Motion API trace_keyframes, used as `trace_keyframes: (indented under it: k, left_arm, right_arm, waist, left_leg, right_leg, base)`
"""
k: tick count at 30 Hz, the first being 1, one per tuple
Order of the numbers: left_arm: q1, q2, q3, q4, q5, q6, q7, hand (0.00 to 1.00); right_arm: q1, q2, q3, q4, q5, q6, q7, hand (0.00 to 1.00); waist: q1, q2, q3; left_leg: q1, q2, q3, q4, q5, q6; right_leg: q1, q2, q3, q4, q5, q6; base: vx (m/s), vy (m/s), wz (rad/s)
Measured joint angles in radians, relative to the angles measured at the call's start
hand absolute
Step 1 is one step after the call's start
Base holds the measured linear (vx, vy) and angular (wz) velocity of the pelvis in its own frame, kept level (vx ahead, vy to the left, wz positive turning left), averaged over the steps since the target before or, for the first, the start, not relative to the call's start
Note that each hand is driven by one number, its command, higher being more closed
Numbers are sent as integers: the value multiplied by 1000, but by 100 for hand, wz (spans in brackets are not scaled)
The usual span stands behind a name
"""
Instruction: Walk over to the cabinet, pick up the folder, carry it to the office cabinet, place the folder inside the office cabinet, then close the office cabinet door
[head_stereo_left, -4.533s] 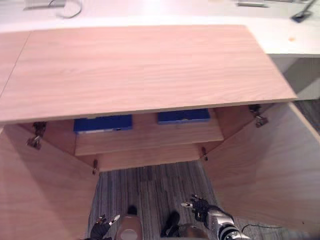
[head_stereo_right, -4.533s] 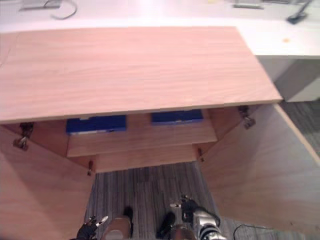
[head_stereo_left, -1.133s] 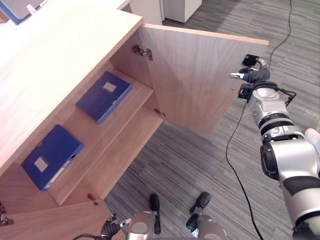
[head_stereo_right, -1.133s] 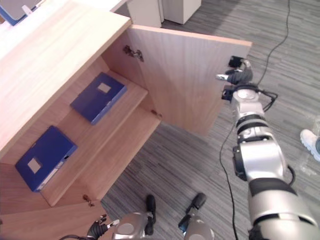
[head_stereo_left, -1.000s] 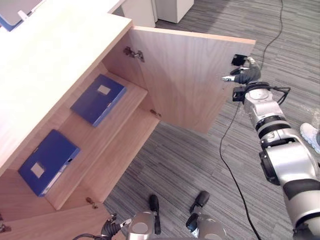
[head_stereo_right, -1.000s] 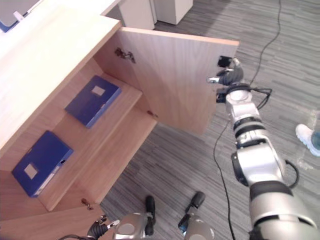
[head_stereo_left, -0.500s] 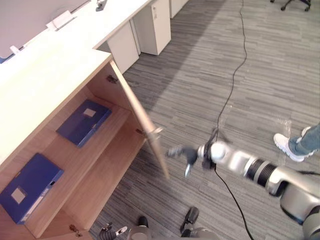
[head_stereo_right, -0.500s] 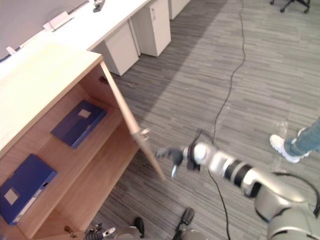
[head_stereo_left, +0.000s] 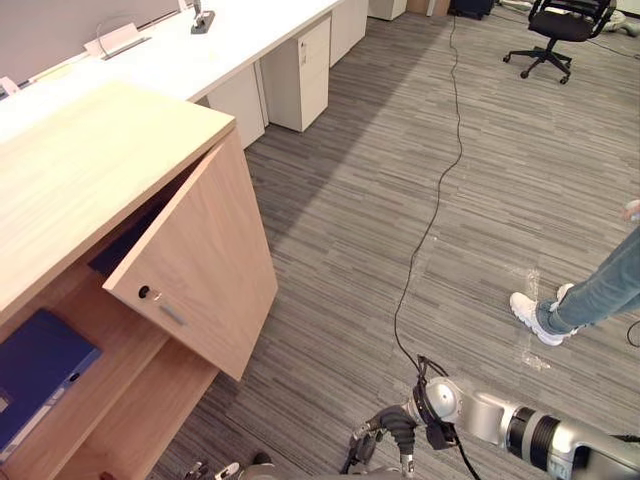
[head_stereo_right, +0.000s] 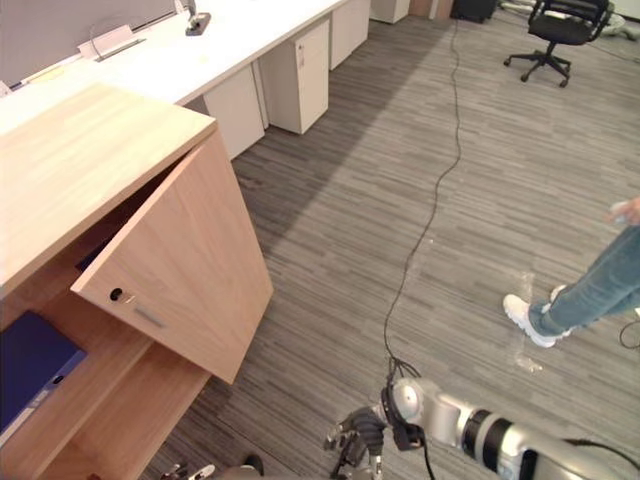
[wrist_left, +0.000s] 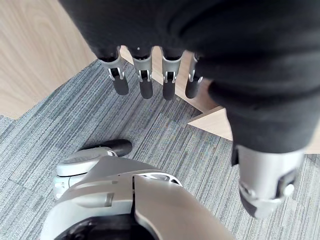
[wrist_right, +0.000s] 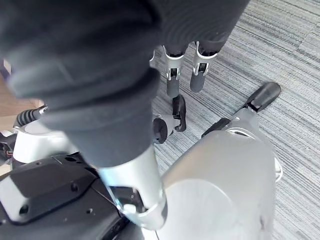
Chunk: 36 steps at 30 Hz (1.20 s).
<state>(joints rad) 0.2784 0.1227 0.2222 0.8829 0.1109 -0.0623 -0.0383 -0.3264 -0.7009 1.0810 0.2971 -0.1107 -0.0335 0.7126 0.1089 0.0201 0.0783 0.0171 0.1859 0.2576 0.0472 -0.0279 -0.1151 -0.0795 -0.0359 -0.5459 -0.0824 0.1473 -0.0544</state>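
At lower left, inside the office cabinet (head_stereo_left: 90, 150), a blue folder (head_stereo_left: 35, 362) flat on the shelf, any label on it too small to read; just above it the cabinet door (head_stereo_left: 205, 270) partway open, with a round lock (head_stereo_left: 145, 292) and slim handle (head_stereo_left: 171, 315) on its face. Well apart from the folder, at bottom centre, the right hand (head_stereo_left: 388, 425) low over the grey carpet (head_stereo_left: 380, 180), fingers loose and spread, holding nothing; at the bottom edge the left hand (wrist_left: 146, 82), fingers straight, likewise empty; at right, a person's leg (head_stereo_left: 595, 295).
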Motion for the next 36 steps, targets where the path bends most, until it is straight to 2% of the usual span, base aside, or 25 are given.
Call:
trace_keyframes:
  k: [1,2,4,6,9,10,11,12,13,14,15,17,18,19,20,21,22,23,25,29,31,33,34,35,36]
  left_arm:
    - [0,-1,0,-10,-1,4,0,0]
    - [-1,-1,-1,-12,-1,4,0,0]
    - [-5,-3,-4,-21,-3,5,1,0]
    - [-8,-11,-12,-29,-8,7,10,0]
    - [-8,-48,-14,-26,-36,8,26,0]
    - [-8,-57,-11,-23,-44,7,40,0]
    - [-10,-55,-14,-16,-45,7,49,0]
    - [-15,-50,-19,7,-46,7,67,0]
    - [-19,-48,-21,24,-46,7,76,0]
    - [-20,-41,-31,48,-46,7,89,0]
    - [-22,-29,-43,62,-50,10,100,0]
    - [-31,-19,-42,61,-66,11,115,0]
    - [-49,-11,-42,64,-76,10,126,0]
    - [-66,-7,-42,72,-82,9,133,0]
    - [-73,-5,-41,71,-82,9,135,0]
    - [-76,0,-39,69,-83,4,142,0]
    - [-74,-1,-22,72,-84,2,149,0]
    - [-70,-5,-9,72,-87,1,153,0]
    - [-56,-37,24,84,-117,-3,165,0]
    - [-54,-40,53,108,-203,-10,169,0]
    - [-56,-41,61,107,-239,-17,173,0]
    - [-64,-37,60,106,-244,-20,178,0]
    - [-74,-32,52,105,-244,-24,184,0]
    - [-81,-31,50,104,-247,-24,187,0]
    - [-77,-32,49,105,-249,-24,187,0]
  right_arm:
    - [11,67,-53,70,-40,-3,-19,0]
    - [12,86,-69,92,-48,-3,-23,0]
    - [16,205,-169,238,-114,-9,-85,0]
    - [16,358,-327,464,-192,-11,-208,0]
    - [24,456,-565,689,-285,-9,-378,0]
    - [41,479,-699,771,-308,-2,-452,0]
    - [56,481,-756,800,-308,4,-490,0]
    - [109,486,-912,842,-307,21,-564,0]
    - [134,486,-976,847,-302,29,-589,0]
    - [179,501,-1084,854,-297,37,-627,0]
    - [225,527,-1174,860,-253,46,-665,0]
    - [272,567,-1252,879,-199,52,-697,0]
    - [307,602,-1303,883,-148,56,-714,0]
    - [322,624,-1348,882,-98,58,-731,0]
    - [324,633,-1362,884,-84,59,-738,0]
    - [323,657,-1376,895,-64,60,-747,0]
    - [321,686,-1378,895,-54,61,-754,0]
    - [320,696,-1380,892,-49,58,-754,0]
    - [315,696,-1382,881,-22,49,-754,0]
    - [330,686,-1359,876,24,39,-758,0]
    - [350,679,-1362,884,54,33,-759,0]
    - [348,675,-1380,896,53,33,-760,0]
    - [346,670,-1411,899,53,33,-761,0]
    - [331,666,-1429,918,53,34,-766,0]
    - [329,664,-1439,921,54,34,-767,0]
  waist:
    - [3,-1,0]
    - [3,-1,0]
    - [8,-1,0]
    - [24,-1,0]
    - [40,3,0]
    - [44,3,2]
    - [41,0,3]
    - [29,-9,7]
    - [26,-10,6]
    - [16,-8,7]
    - [4,-6,12]
    - [-6,-3,9]
    - [-18,-9,8]
    - [-26,-25,11]
    - [-29,-40,11]
    - [-29,-68,9]
    - [-21,-92,7]
    - [-15,-91,5]
    - [-10,-58,1]
    - [-16,-60,7]
    - [-16,-72,20]
    - [-22,-81,23]
    - [-29,-87,32]
    - [-30,-88,39]
    - [-31,-88,39]
  left_leg:
    - [4,-1,-5,-5,1,-1]
    - [4,-2,-7,-5,1,-1]
    - [2,-4,-25,-8,3,-3]
    - [1,-9,-63,-11,3,-4]
    - [-2,-30,-141,-8,-4,11]
    - [-7,-49,-185,2,-12,26]
    - [-17,-64,-218,13,-13,30]
    - [-26,-112,-302,35,-23,51]
    - [-33,-128,-337,45,-26,59]
    - [-43,-162,-408,62,-22,83]
    - [-44,-181,-484,66,-7,88]
    - [-69,-187,-589,71,3,82]
    - [-101,-204,-677,89,7,76]
    - [-118,-232,-746,104,12,64]
    - [-120,-246,-779,108,13,58]
    - [-120,-269,-821,111,10,42]
    - [-118,-279,-849,111,1,23]
    - [-119,-270,-861,110,-3,11]
    - [-118,-187,-882,80,-9,-22]
    - [-118,-126,-899,57,8,-51]
    - [-126,-135,-896,54,44,-53]
    - [-158,-147,-784,45,101,-25]
    - [-187,-146,-601,62,113,13]
    - [-244,-127,-403,186,61,49]
    - [-264,-119,-315,263,21,65]
  right_leg:
    - [6,-1,-4,0,0,0]
    - [7,-1,-5,-1,0,0]
    - [12,-5,-21,-1,-2,3]
    - [34,-14,-62,-1,-13,18]
    - [61,-53,-142,40,-48,52]
    - [55,-109,-189,144,-103,76]
    - [52,-152,-217,216,-136,87]
    - [39,-268,-243,421,-197,110]
    - [27,-310,-224,497,-200,106]
    - [2,-370,-128,615,-188,87]
    - [-30,-381,-6,671,-205,76]
    - [-32,-312,161,603,-265,118]
    - [-15,-270,262,519,-283,141]
    - [19,-261,316,445,-285,156]
    - [41,-264,320,410,-285,159]
    - [75,-273,300,348,-270,182]
    - [95,-276,271,312,-271,234]
    - [108,-268,259,294,-281,244]
    - [128,-186,220,247,-280,224]
    - [177,-112,158,214,-282,196]
    - [215,-109,97,204,-287,189]
    - [226,-127,45,198,-287,189]
    - [218,-139,9,198,-286,188]
    - [219,-157,-15,204,-286,188]
    - [220,-165,-20,208,-287,188]
  base:
    - [40,49,6]
    - [27,39,12]
    - [17,21,22]
    - [25,22,56]
    - [56,82,89]
    - [69,158,105]
    - [103,281,175]
    - [82,235,159]
    - [103,285,199]
    - [107,202,182]
    - [129,180,184]
    - [136,43,179]
    - [128,-66,234]
    - [85,-107,212]
    - [59,-185,181]
    - [31,-236,136]
    - [30,-260,107]
    - [43,-281,50]
    - [41,-277,16]
    - [35,-221,38]
    - [28,-173,81]
    - [-19,-57,80]
    - [-53,36,80]
    - [-37,73,67]
    - [29,145,37]
